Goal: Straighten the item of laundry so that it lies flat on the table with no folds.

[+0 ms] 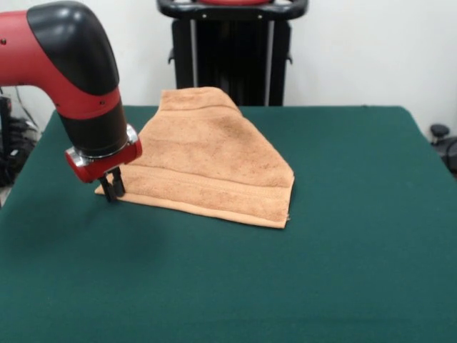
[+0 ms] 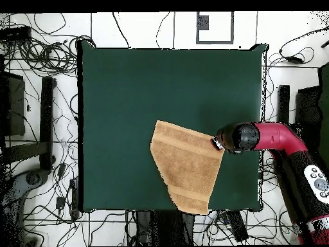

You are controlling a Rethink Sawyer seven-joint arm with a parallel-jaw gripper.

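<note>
Red-and-black arm's gripper [image 1: 112, 190] is down at a corner of the light orange-tan terry towel [image 1: 214, 161]; jaws look nearly closed, grip on cloth unclear. Towel lies partly folded near one edge of the dark green felt table [image 1: 343, 250].

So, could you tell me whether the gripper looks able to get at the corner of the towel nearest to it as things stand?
Probably yes. The gripper is already down at that corner of the towel, at the level of the table, with nothing between them. Whether it has actually gripped the cloth cannot be told.
</note>
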